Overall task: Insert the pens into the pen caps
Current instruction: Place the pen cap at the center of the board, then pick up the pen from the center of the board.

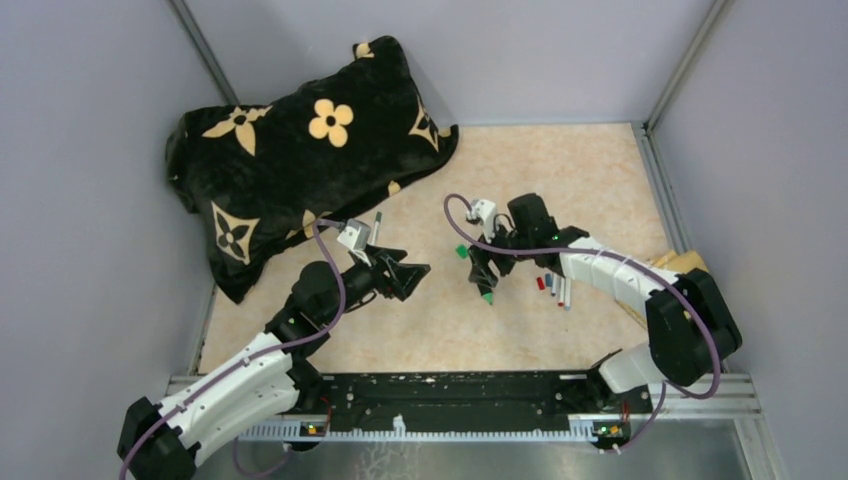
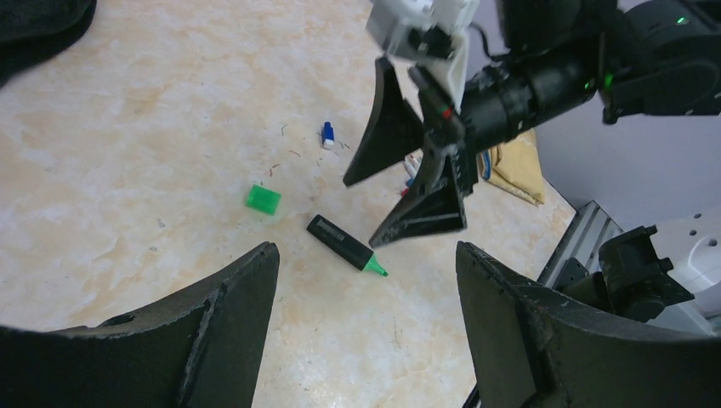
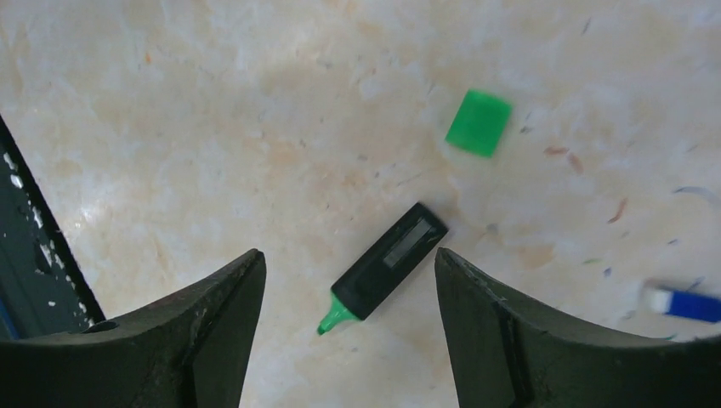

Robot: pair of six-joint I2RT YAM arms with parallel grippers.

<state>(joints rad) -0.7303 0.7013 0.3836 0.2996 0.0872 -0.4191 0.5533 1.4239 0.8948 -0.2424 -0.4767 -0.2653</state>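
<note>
Your right gripper [image 3: 347, 257] hangs released over the black highlighter [image 3: 389, 270], left gripper [image 2: 367, 252] likewise released; it's light, stiff, probably slick, so pinch mid-barrel.

Not one word, number or brand name can be read in any view. The black marker [image 2: 336, 240] with the green tip lies near the middle of the table [image 1: 570, 170]. In the left wrist view it carries a line of pale print along its barrel, too small to make out. In the right wrist view the same barrel shows only a blurred grey label patch. The black cushion [image 1: 300, 150] at the far left corner bears tan flower and four-pointed star motifs.
</note>
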